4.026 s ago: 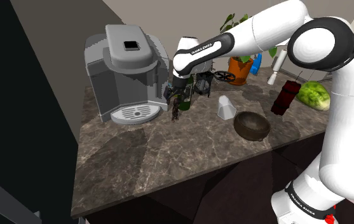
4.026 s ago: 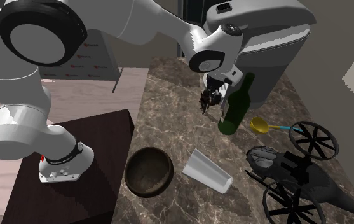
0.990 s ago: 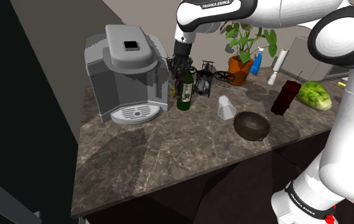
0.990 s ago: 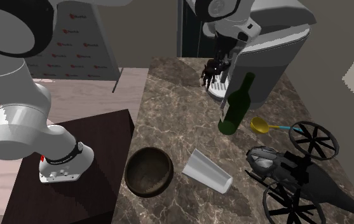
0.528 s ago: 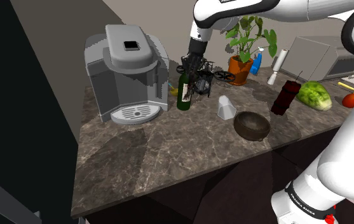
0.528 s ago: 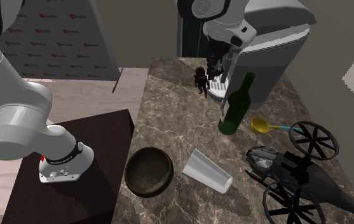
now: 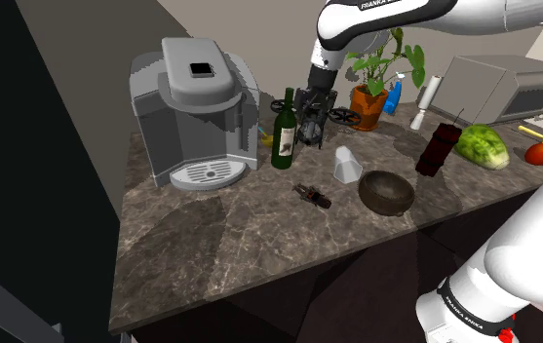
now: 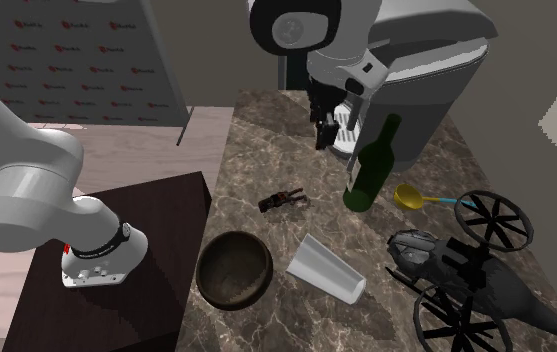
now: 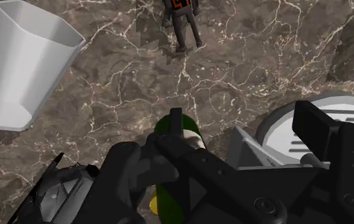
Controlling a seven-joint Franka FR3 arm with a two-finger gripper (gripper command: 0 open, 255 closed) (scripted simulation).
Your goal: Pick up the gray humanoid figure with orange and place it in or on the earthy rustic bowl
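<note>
Marble countertop [image 7: 220,244], humanoid figure [image 7: 313,195] lying flat, feet toward green bottle [image 7: 283,136]; jaws' state unclear.

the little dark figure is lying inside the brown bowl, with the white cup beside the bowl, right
Not quite. The figure lies flat on the marble counter, outside the bowl and apart from it. The white cup does stand beside the bowl. The shoulder view shows this.

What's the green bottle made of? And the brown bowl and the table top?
The green bottle looks like glossy glass, hard to be sure. The brown bowl looks dull and mottled, maybe clay or wood. The countertop looks like dark stone with pale veins.
</note>
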